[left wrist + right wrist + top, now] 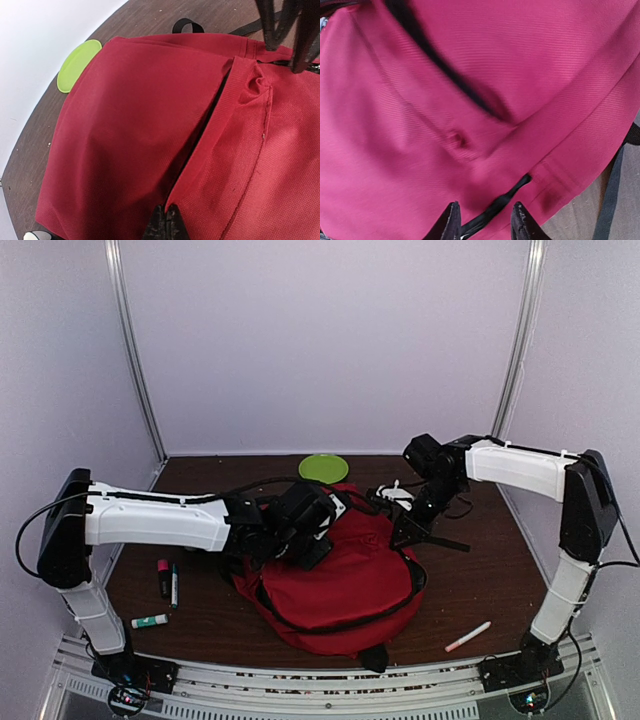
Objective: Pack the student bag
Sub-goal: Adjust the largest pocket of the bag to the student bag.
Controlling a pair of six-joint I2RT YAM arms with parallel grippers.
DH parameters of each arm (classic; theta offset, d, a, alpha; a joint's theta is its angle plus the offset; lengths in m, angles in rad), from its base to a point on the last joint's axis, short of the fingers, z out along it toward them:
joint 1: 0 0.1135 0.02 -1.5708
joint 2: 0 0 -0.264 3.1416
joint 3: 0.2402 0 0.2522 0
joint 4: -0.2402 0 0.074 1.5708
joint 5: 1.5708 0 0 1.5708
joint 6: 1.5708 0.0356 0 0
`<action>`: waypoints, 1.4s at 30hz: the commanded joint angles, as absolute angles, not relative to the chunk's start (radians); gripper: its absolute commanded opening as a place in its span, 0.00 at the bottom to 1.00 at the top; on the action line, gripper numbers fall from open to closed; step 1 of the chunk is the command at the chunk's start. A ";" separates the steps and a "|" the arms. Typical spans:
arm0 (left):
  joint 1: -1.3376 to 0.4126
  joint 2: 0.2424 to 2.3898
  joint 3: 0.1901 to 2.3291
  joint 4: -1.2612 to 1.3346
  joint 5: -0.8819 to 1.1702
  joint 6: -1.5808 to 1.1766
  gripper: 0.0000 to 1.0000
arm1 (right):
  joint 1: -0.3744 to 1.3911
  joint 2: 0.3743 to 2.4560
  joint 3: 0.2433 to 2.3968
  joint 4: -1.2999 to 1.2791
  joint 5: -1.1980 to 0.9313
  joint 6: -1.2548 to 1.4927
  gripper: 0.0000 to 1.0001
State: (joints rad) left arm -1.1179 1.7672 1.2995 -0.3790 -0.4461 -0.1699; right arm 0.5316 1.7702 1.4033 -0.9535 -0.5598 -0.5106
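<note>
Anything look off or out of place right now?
Nothing looks spilled or damaged. The student bag lies slumped and bunched, while two markers, a green-capped stick and a white pen lie loose beside it.

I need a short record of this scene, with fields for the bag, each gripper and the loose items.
bag: student bag, red, lying mid-table
left gripper: shut on the bag's flap edge
right gripper: open, a black strap between its fingers
left of bag: pink marker, dark pen, green-tipped stick
behind bag: green plate
right of bag: white marker
</note>
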 commanded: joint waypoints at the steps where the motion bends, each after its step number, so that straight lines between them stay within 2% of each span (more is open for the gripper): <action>1: -1.109 1.742 1.287 -0.318 -0.467 -0.175 0.00 | 0.531 1.826 1.469 -1.001 -0.463 -0.521 0.37; 12: -1.109 1.737 1.276 -0.313 -0.483 -0.177 0.00 | 0.548 1.838 1.436 -1.017 -0.360 -0.529 0.41; 17: -1.109 1.733 1.277 -0.309 -0.485 -0.185 0.00 | 0.589 1.837 1.428 -1.034 -0.371 -0.549 0.48; 20: -1.109 1.728 1.271 -0.301 -0.487 -0.190 0.00 | 0.609 1.846 1.422 -1.002 -0.333 -0.535 0.48; 23: -1.109 1.721 1.262 -0.296 -0.495 -0.195 0.00 | 0.614 1.863 1.427 -0.964 -0.259 -0.502 0.44; 28: -1.109 1.709 1.247 -0.293 -0.509 -0.199 0.00 | 0.605 1.819 1.402 -0.884 -0.158 -0.459 0.28; 32: -1.107 1.704 1.240 -0.284 -0.530 -0.194 0.00 | 0.575 1.744 1.378 -0.839 -0.167 -0.434 0.16; 42: -1.095 1.714 1.239 -0.264 -0.536 -0.183 0.00 | 0.525 1.581 1.283 -0.841 -0.298 -0.407 0.13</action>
State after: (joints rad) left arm -1.1126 1.7416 1.2499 -0.3065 -0.4950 -0.1844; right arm 0.5369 1.6291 1.3209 -0.8509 -0.2584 -0.4351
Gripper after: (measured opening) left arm 0.015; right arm 0.133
